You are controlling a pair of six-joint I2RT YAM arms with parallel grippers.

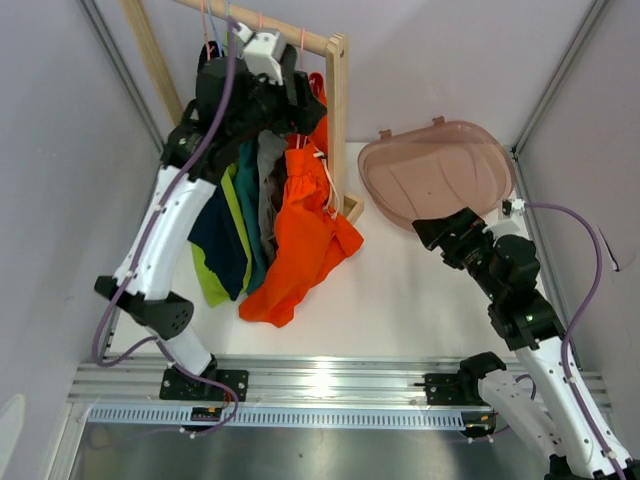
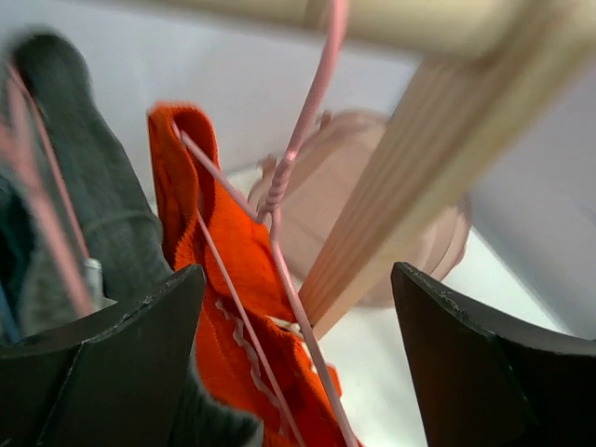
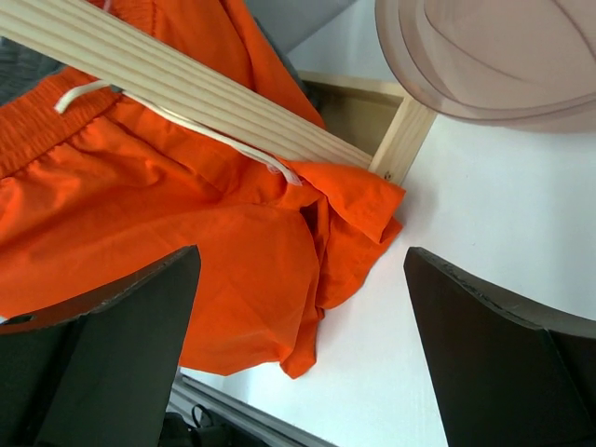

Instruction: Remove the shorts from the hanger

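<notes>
Five pairs of shorts hang from pink and light blue hangers on a wooden rack [image 1: 338, 110]: navy [image 1: 220, 235], lime green [image 1: 210, 285], teal [image 1: 250, 200], grey [image 1: 268, 185] and orange [image 1: 300, 240]. The orange pair's hem lies on the table. My left gripper [image 1: 297, 100] is up under the rail, open. In the left wrist view its open gripper [image 2: 296, 279] straddles the orange pair's pink hanger [image 2: 289, 177] without closing on it. The orange shorts [image 2: 186, 205] and grey shorts [image 2: 102, 205] show there. My right gripper [image 1: 440, 232] is open and empty, with the orange shorts [image 3: 186, 214] ahead of its open gripper [image 3: 300, 256].
A translucent pink tub [image 1: 435, 175] lies on the table right of the rack, also in the right wrist view [image 3: 503, 56]. The rack's upright post [image 2: 419, 186] stands close to my left fingers. Grey walls enclose the table on both sides.
</notes>
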